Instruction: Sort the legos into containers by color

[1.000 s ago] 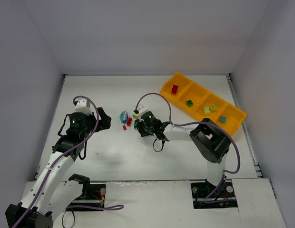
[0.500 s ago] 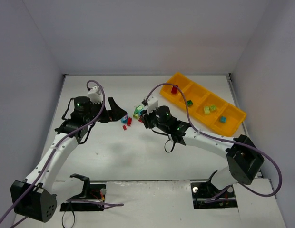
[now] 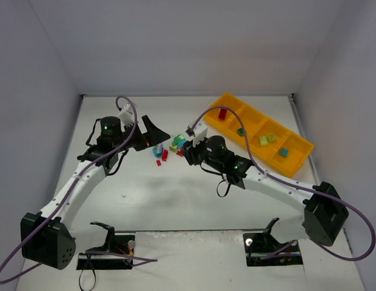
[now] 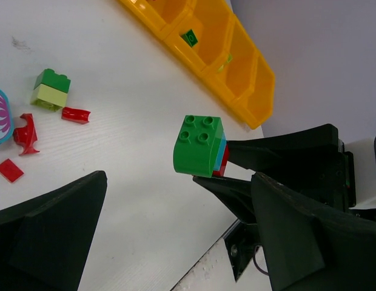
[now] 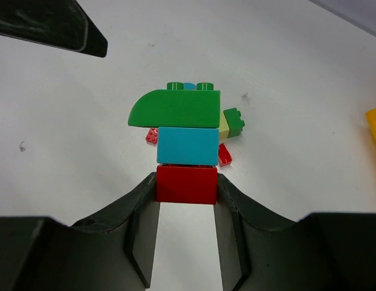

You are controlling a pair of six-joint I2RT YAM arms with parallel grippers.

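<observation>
Right wrist view: right gripper (image 5: 187,185), newly raised, clamped the red base of a red-teal-green lego stack (image 5: 187,130); left gripper (image 4: 179,203), gaping wide, had closed in just opposite, likely to split the colours.

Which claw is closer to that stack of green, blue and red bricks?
Right. The right gripper grips the stack by its red brick; the left gripper hangs open near it.
</observation>
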